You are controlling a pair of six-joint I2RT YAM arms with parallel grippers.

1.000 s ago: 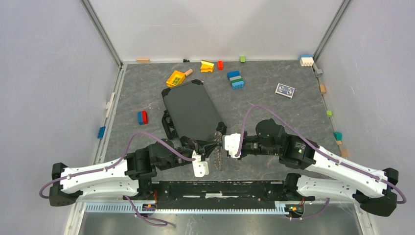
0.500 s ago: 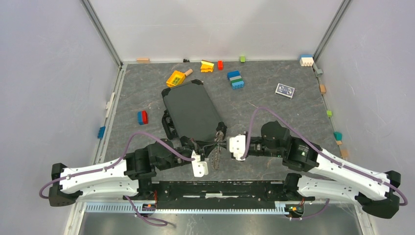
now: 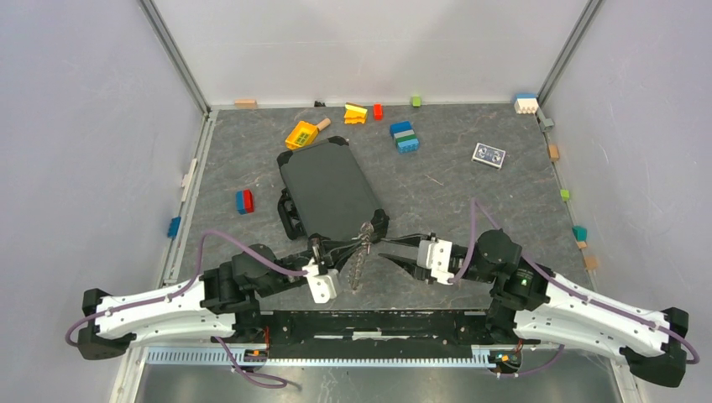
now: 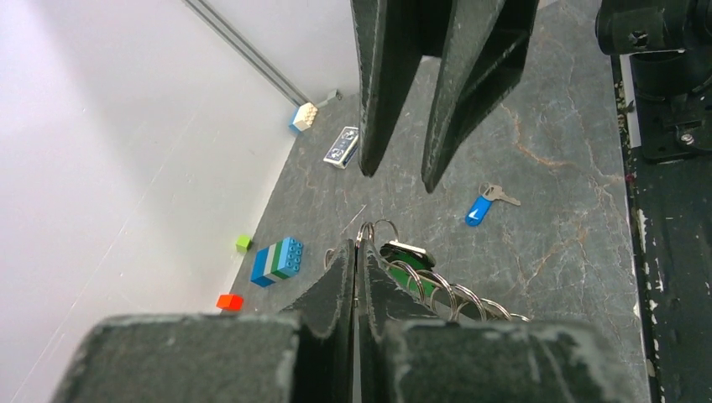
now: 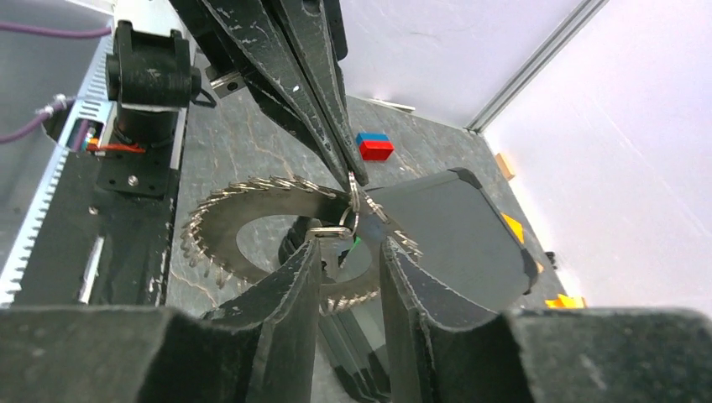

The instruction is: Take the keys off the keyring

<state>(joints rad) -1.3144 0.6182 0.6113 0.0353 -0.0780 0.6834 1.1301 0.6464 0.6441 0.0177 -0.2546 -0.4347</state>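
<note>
The keyring (image 5: 252, 220) hangs in the air above the table's near middle, its many greyish keys (image 5: 201, 239) fanned like gear teeth, a green tag (image 4: 409, 270) near the top. My left gripper (image 4: 357, 252) is shut on the ring's upper edge; its fingertips (image 5: 353, 172) show from above in the right wrist view. My right gripper (image 5: 348, 252) stands open just short of the ring, with nothing between its fingers. From the top view, the keyring (image 3: 359, 256) sits between the left gripper (image 3: 351, 248) and the right gripper (image 3: 388, 249). One blue-headed key (image 4: 480, 208) lies loose on the table.
A black case (image 3: 329, 189) lies just behind the ring. Toy bricks lie around: a blue-green stack (image 3: 405, 137), a red-blue one (image 3: 244, 201), yellow ones (image 3: 301, 134). A small card (image 3: 489, 154) lies at the back right. Walls enclose the table.
My right gripper has opened and drawn back to the right, away from the keys. The left arm has pulled slightly left and back, still holding the ring.
</note>
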